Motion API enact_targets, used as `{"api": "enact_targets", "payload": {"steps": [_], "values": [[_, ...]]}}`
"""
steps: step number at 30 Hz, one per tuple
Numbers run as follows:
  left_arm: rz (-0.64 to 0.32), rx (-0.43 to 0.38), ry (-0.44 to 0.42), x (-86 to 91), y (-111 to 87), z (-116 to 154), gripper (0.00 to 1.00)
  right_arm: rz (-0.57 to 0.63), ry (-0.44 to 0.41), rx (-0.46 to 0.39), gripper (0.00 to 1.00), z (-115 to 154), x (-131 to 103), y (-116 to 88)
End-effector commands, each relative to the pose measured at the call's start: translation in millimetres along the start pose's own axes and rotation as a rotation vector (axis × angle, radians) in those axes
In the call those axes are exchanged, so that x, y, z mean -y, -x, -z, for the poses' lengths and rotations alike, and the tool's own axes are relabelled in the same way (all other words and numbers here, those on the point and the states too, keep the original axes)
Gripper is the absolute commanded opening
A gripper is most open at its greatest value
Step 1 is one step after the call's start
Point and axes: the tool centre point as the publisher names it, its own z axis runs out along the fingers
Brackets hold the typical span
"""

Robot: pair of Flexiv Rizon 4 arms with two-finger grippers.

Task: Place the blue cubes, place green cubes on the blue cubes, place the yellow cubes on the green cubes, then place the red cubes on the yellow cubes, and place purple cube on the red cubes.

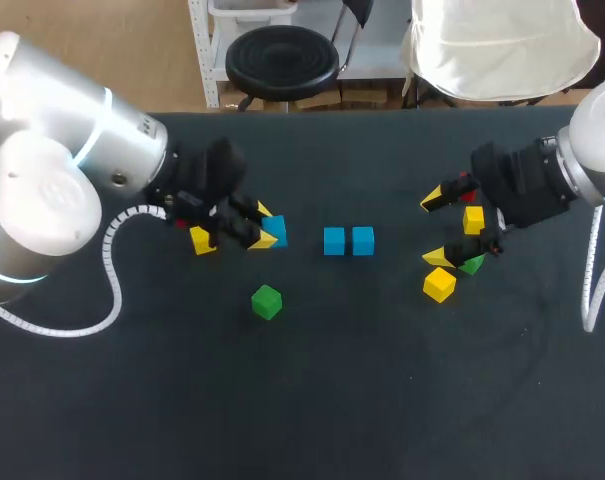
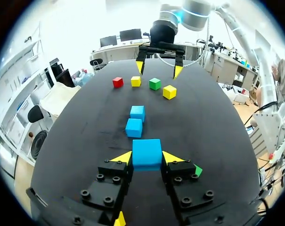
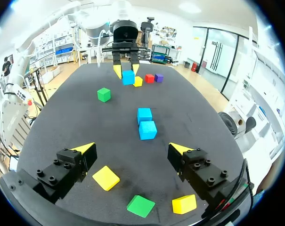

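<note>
My left gripper (image 1: 259, 230) is shut on a blue cube (image 2: 147, 153), held well above the table left of centre. Ahead of it, two blue cubes (image 1: 334, 241) (image 1: 363, 240) sit side by side, not quite touching. A lone green cube (image 1: 267, 301) lies nearer the front. My right gripper (image 1: 434, 228) stands wide open with nothing between its fingers, over a group of cubes: yellow (image 1: 473, 218), green (image 1: 472, 264), yellow (image 1: 439, 284), and a partly hidden red one (image 1: 467, 190). In the right wrist view, yellow (image 3: 138, 81), red (image 3: 149, 78) and purple (image 3: 158, 77) cubes lie by the left gripper.
A yellow cube (image 1: 202, 240) sits close under my left arm's wrist. The black table (image 1: 382, 400) stretches bare toward the front edge. A white coiled cable (image 1: 112, 270) hangs from the left arm over the table.
</note>
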Motion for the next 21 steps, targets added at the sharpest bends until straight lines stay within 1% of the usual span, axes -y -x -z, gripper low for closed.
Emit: {"api": "enact_targets", "payload": {"steps": [1, 2, 4, 8, 12, 14, 21], "values": [[0.025, 0.043, -0.101, -15.7, 3.6, -15.6, 0.00, 0.002, 0.000, 0.004, 1.00, -0.5, 0.0, -0.8], [0.021, 0.048, -0.111, -17.6, 5.4, -17.6, 0.00, 0.002, 0.000, 0.004, 1.00, -0.5, 0.0, -0.8], [0.012, 0.040, -0.105, -20.3, 10.2, -20.4, 0.00, 0.002, 0.000, 0.004, 1.00, -0.5, 0.0, -0.8], [0.002, 0.048, -0.094, -26.4, 15.8, -23.9, 0.00, 0.002, 0.000, 0.004, 1.00, -0.5, 0.0, -0.8], [0.001, 0.030, -0.091, -32.1, 13.0, -30.4, 0.00, 0.002, 0.000, 0.004, 1.00, -0.5, 0.0, -0.8], [-0.003, -0.006, -0.079, -34.1, 11.0, -33.4, 0.00, 0.002, 0.000, 0.004, 1.00, -0.5, 0.0, -0.8], [0.003, -0.022, -0.074, -36.8, 2.8, -35.2, 0.00, 0.002, 0.000, 0.004, 1.00, -0.5, 0.0, -0.8]]}}
